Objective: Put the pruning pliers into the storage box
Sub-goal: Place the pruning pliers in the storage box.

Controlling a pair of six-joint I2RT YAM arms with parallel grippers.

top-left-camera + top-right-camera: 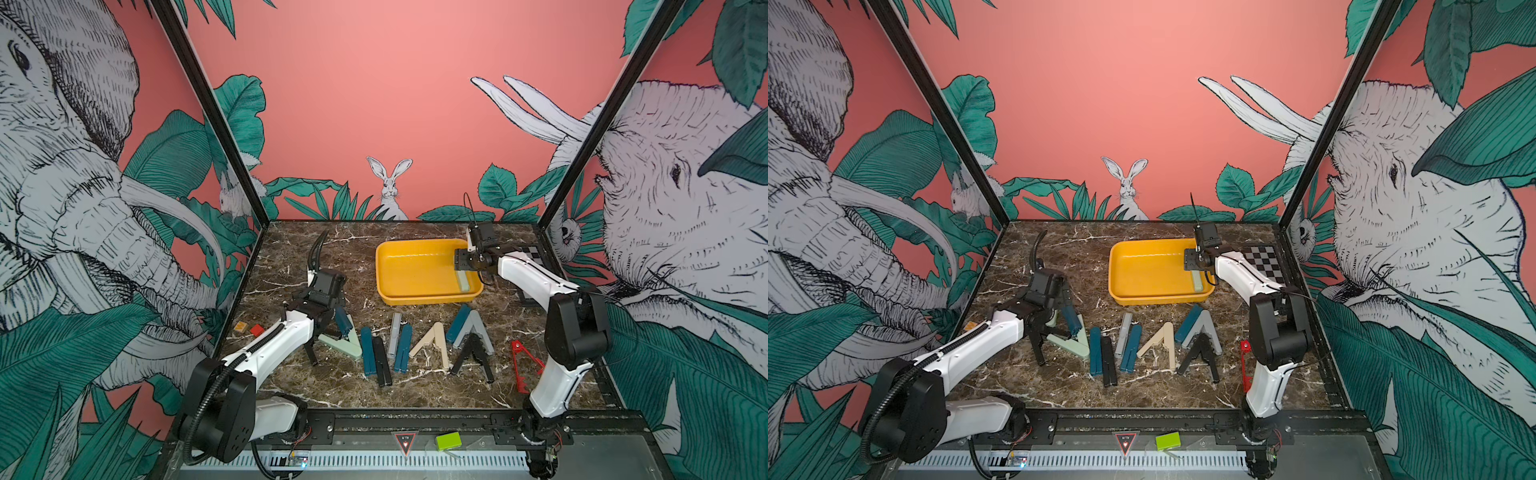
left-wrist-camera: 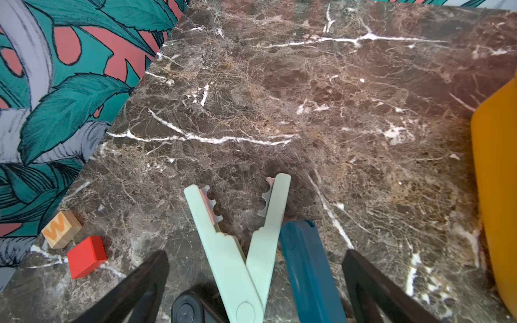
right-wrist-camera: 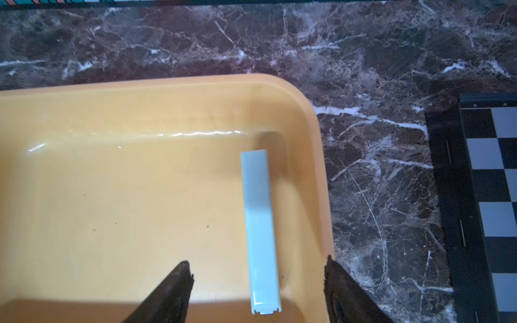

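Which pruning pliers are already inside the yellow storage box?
Only the pale mint pair, folded straight, lying in the storage box along its right wall; all others lie on the marble table.

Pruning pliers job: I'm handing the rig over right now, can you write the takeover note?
Right gripper: open above the storage box, holding nothing.
Left gripper: open, straddling the mint V pliers and a teal pliers on the table; nothing gripped.
Done: one folded mint pliers lies in the box.
Left: every other pliers, from the mint V to the red pliers, lies on the table in front of the box.
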